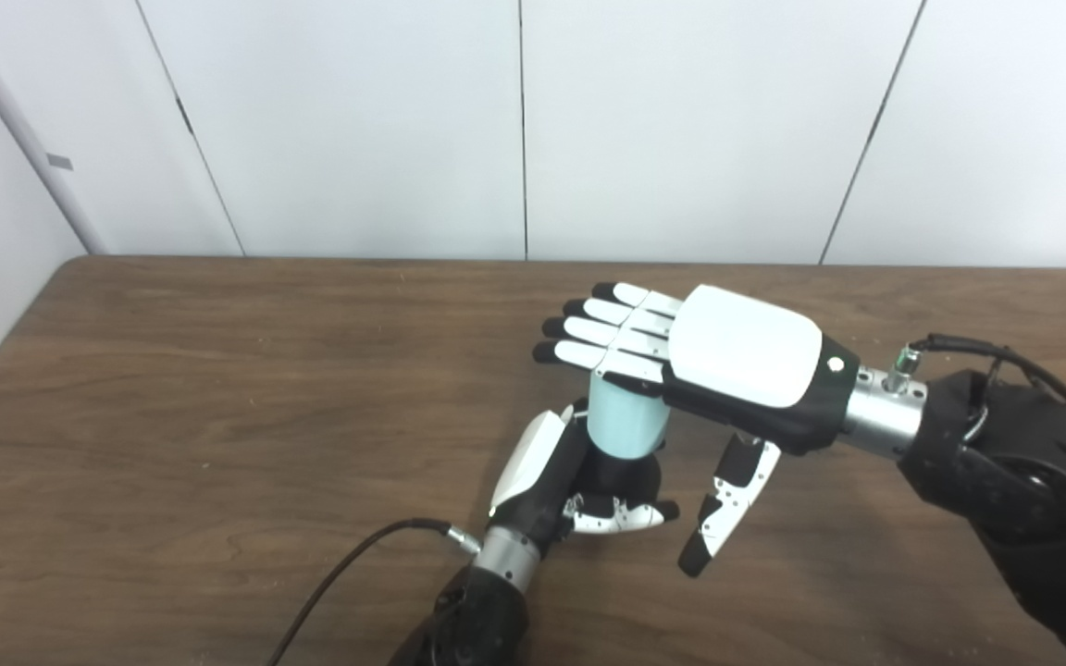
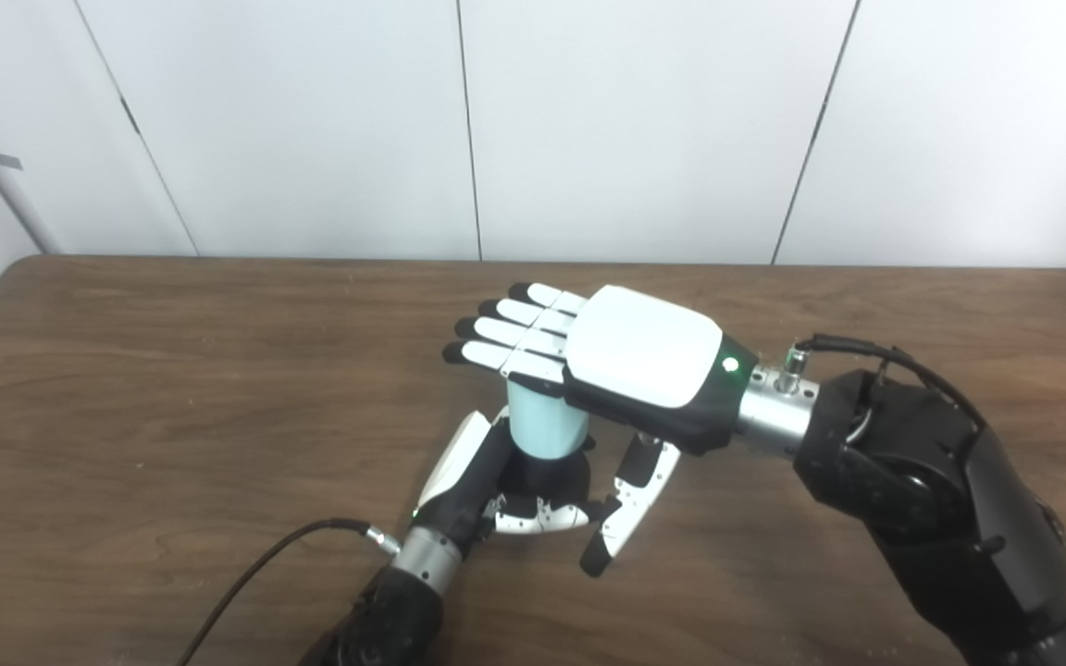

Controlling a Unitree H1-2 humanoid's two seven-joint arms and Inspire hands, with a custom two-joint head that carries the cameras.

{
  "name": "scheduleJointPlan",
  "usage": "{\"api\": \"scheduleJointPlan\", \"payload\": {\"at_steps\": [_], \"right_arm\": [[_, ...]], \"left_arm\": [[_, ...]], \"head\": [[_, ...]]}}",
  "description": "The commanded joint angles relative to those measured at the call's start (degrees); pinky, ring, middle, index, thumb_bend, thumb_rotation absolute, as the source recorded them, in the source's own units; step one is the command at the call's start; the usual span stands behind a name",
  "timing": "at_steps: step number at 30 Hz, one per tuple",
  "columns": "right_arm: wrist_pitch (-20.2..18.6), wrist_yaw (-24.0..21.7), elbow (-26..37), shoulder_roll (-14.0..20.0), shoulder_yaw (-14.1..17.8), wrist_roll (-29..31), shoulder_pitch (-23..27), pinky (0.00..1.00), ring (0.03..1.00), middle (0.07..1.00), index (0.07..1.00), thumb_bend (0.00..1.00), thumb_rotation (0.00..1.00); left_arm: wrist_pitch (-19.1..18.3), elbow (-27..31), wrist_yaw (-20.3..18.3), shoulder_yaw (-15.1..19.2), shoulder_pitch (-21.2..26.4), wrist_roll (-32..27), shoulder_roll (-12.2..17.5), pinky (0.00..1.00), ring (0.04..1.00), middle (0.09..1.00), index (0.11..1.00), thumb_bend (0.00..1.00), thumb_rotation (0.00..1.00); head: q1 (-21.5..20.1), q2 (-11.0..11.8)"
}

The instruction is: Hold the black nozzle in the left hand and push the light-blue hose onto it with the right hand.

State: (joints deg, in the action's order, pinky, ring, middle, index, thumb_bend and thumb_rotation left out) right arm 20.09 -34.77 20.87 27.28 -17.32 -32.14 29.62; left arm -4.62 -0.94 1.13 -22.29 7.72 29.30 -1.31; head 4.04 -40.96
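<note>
My left hand (image 1: pixel 559 481) is wrapped around a black nozzle (image 1: pixel 621 476), of which only a dark part shows between its fingers. A short light-blue hose (image 1: pixel 624 421) stands upright on top of that nozzle. My right hand (image 1: pixel 709 356) lies flat over the hose's top end, palm down, fingers (image 1: pixel 602 328) stretched straight toward the left. Its thumb (image 1: pixel 727 504) hangs down to the right of the hose without touching it. The hose's upper rim is hidden under the right palm. In the right eye view the hose (image 2: pixel 544 421) shows the same way.
The brown wooden table (image 1: pixel 218 398) stretches out to the left and behind the hands. A black cable (image 1: pixel 348 564) runs from the left wrist toward the front edge. White wall panels (image 1: pixel 533 129) stand behind the table's far edge.
</note>
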Motion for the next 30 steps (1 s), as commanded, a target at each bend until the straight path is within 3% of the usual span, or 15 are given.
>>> {"api": "scheduleJointPlan", "payload": {"at_steps": [1, 30], "right_arm": [[0.1, 0.8, 0.3, 1.0, 1.2, 0.7, 1.7, 1.00, 1.000, 1.000, 1.000, 0.93, 0.67], [0.4, 1.1, -1.2, 0.8, 0.8, -0.6, -0.5, 1.00, 1.000, 1.000, 1.000, 0.92, 0.60]], "left_arm": [[0.1, -1.7, -0.5, -0.3, -2.6, 0.2, 0.9, 1.00, 0.848, 0.782, 0.488, 0.51, 0.06], [-0.6, -0.9, -0.9, -0.3, -2.7, 0.2, 0.9, 1.00, 0.848, 0.783, 0.488, 0.51, 0.06]], "head": [[0.0, -0.1], [0.2, -0.3]]}}
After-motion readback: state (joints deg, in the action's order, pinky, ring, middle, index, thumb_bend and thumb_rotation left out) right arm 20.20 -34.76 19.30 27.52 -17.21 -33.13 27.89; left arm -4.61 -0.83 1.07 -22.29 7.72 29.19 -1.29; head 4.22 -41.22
